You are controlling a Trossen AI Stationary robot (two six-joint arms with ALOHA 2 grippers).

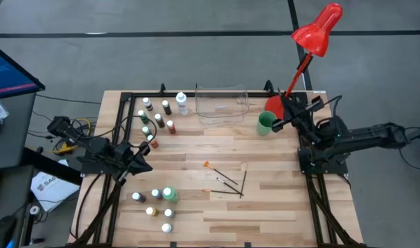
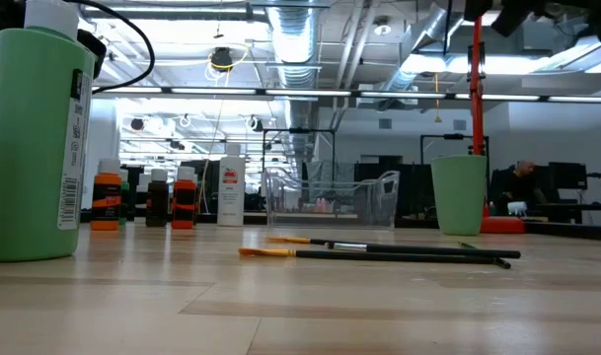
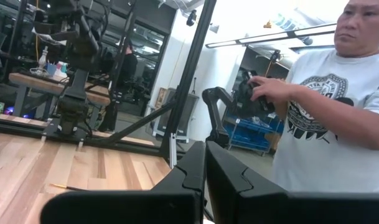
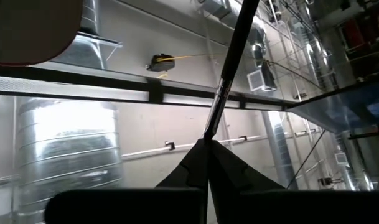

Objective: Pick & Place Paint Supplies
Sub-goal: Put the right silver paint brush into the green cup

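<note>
No text is legible; the green bottle (image 2: 34, 143) and white bottle (image 2: 230, 187) carry labels too small to read.

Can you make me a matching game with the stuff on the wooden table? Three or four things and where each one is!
Things:
1. clear plastic tray
2. green plastic cup
3. thin dark paintbrushes
4. tall green bottle with a white cap

Places:
A. lying flat near the middle of the table
B. next to the red desk lamp's base
C. at the far edge, empty as far as the high view shows
D. near the front, among tiny white-capped bottles

Pairs: 1-C, 2-B, 3-A, 4-D
</note>
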